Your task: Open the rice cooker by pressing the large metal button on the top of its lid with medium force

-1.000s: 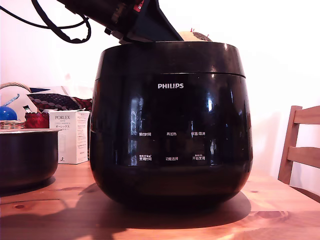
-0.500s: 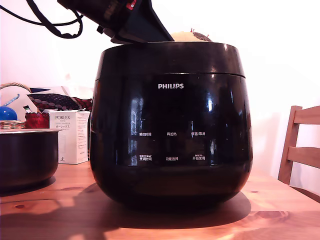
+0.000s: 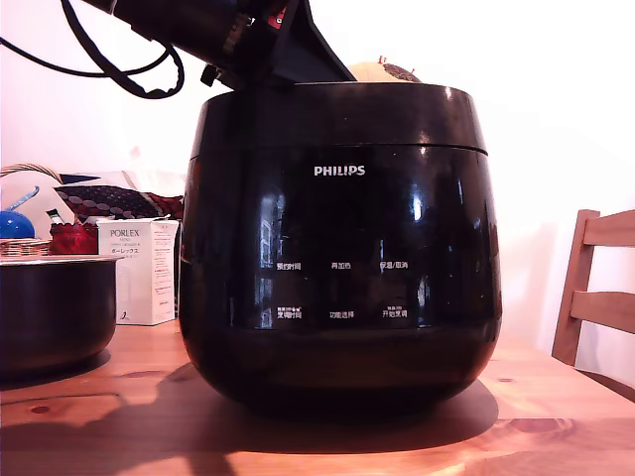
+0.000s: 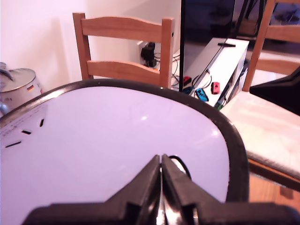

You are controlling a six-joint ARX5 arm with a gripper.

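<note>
You see the black rice cooker (image 3: pixel 337 248) on a wooden table (image 3: pixel 556 416), its lid (image 4: pixel 117 140) down, and the gripper (image 4: pixel 161 171), fingers pressed together into one blunt tip, angled onto the lid's top, probably to press

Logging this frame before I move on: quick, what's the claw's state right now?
Claw: closed, fingertips pressed together, holding nothing, poised over the top of the rice cooker's lid.

Glossy black rice cooker (image 3: pixel 337 248) with white lettering; black pincer (image 4: pixel 161 164).
</note>
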